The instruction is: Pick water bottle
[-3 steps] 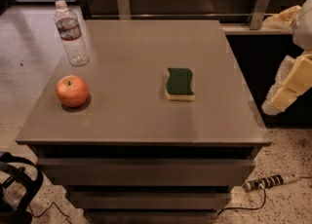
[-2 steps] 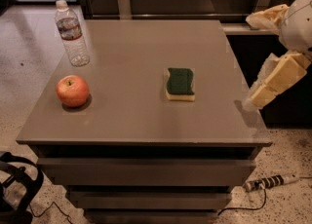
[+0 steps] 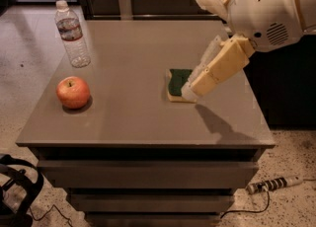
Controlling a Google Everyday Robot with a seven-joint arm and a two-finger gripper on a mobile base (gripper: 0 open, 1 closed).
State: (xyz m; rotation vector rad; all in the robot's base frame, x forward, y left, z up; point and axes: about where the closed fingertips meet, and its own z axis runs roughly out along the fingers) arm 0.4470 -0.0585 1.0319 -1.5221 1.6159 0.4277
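The water bottle is a clear ribbed plastic bottle with a white cap and a red-and-white label. It stands upright at the far left corner of the grey table. The gripper comes in from the upper right on a white and cream arm. It hangs over the table's right half, above the sponge, well to the right of the bottle.
A red apple sits near the table's left front, in front of the bottle. A green and yellow sponge lies mid-right, partly covered by the gripper. A power strip and cable lie on the floor at right. A black object is at lower left.
The arm has swung in from the right edge and leftward over the table, now reaching above the sponge. The bottle, apple and sponge have not moved.
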